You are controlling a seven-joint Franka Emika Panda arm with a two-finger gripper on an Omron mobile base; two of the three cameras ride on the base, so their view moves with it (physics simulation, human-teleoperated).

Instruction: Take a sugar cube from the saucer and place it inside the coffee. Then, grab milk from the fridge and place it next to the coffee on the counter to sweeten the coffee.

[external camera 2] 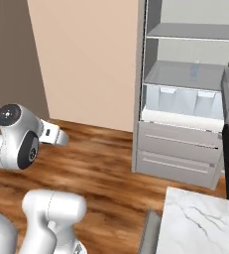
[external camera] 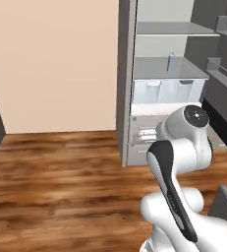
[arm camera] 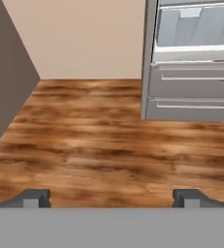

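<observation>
No legible text (nor labels).

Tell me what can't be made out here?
- Small pale thing on the fridge shelf: too small in both base views to call it milk.
- Fridge's right side: cut by the hand view's edge.
- Counter: only a corner, right base view; nothing on it visible.
- Gripper: open, empty.

The open fridge (external camera 2: 185, 99) stands right of the wall (external camera 2: 86, 59), with the counter (external camera 2: 200, 223) before it.

Bare wooden floor (arm camera: 94, 140) lies open before the fridge (arm camera: 191, 82).
</observation>
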